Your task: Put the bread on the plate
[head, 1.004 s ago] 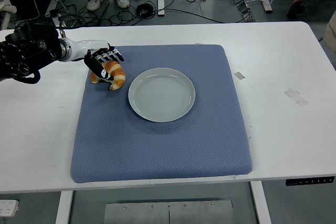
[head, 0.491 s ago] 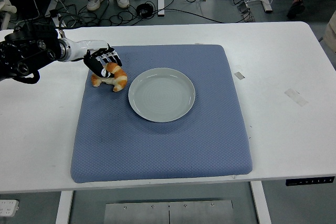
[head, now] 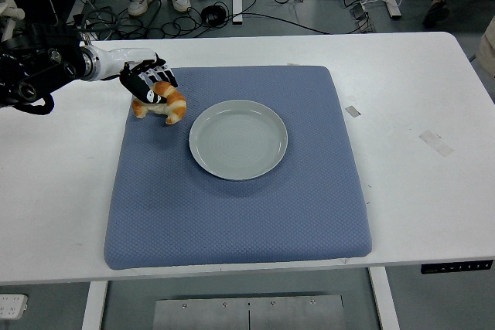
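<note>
reaching in from the left edge, the left robot hand (head: 148,83) curls its fingers over the bread (head: 161,103), a croissant near the far left corner of the blue mat (head: 240,206), just left of the empty plate (head: 238,139) and apart from it. the mat leaves wide bare margins of white surface (head: 418,106) on both sides. no writing is readable.

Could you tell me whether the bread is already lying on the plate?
No, the bread is in the left hand over the blue mat, left of the plate, which holds nothing.
</note>
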Tool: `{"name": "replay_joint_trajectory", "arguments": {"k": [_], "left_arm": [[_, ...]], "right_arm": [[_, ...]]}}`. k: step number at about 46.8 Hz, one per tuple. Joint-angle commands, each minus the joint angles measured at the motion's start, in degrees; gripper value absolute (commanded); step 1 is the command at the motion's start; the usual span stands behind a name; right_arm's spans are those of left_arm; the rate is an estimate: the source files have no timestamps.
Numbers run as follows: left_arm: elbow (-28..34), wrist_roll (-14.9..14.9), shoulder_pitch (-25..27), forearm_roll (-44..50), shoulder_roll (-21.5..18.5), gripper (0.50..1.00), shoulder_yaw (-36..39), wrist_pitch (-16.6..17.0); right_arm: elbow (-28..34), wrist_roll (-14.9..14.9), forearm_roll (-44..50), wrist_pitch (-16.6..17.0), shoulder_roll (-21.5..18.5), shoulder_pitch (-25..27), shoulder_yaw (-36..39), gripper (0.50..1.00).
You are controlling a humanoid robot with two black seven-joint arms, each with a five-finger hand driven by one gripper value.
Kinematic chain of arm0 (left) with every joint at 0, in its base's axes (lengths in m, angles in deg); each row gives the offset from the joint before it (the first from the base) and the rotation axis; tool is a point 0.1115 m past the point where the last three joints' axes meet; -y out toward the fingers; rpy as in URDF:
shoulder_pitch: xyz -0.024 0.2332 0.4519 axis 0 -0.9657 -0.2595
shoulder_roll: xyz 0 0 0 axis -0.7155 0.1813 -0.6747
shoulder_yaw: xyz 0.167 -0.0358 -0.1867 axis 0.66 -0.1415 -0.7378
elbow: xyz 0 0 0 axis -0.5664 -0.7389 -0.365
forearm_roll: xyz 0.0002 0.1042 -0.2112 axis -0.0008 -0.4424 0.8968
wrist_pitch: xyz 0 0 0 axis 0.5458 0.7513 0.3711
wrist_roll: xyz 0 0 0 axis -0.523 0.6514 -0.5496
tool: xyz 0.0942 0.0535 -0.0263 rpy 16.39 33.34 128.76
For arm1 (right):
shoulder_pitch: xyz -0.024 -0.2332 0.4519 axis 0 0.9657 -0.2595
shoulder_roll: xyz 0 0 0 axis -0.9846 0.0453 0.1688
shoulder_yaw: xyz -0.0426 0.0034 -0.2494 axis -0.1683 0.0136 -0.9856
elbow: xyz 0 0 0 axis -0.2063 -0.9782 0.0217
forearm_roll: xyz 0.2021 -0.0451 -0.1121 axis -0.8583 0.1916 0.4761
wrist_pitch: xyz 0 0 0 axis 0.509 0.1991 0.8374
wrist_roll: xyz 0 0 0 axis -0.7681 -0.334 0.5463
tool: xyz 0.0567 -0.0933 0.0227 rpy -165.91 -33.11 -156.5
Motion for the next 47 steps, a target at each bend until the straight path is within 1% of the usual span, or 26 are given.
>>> {"name": "replay_joint_trajectory", "arguments": {"k": [1,11,19,29,36,40,47], "left_arm": [[0.09,-0.07,0.76,0.04,0.17,0.593,-0.51,-0.02],[0.62,-0.07,3.92,-0.22,1.31,0.596,-1.13,-0.55],[0.8,-0.07,5.5,-0.22,4.73,0.598,-1.56,-0.55],[1.06,0.01,5.42,-0.58,9.04,0.599,-3.32,-0.55],[1.24,0.1,5.07,-0.66,10.19,0.601,-3.15,-0.64],[1.24,0.1,4.89,-0.75,10.19,0.605,-3.06,-0.81],[1.24,0.01,4.45,-0.75,10.19,0.607,-3.15,-2.57]], "right_arm": [[0.0,-0.05,0.0,0.01,0.0,-0.06,0.0,1.0],[0.0,0.04,0.0,0.01,0.0,-0.06,0.0,1.0],[0.0,0.04,0.0,0.01,0.0,-0.06,0.0,1.0],[0.0,-0.05,0.0,0.01,0.0,-0.06,0.0,1.0],[0.0,-0.05,0.0,0.01,0.0,-0.06,0.0,1.0],[0.0,-0.05,0.0,0.01,0.0,-0.06,0.0,1.0],[0.0,0.04,0.0,0.01,0.0,-0.06,0.0,1.0]]}}
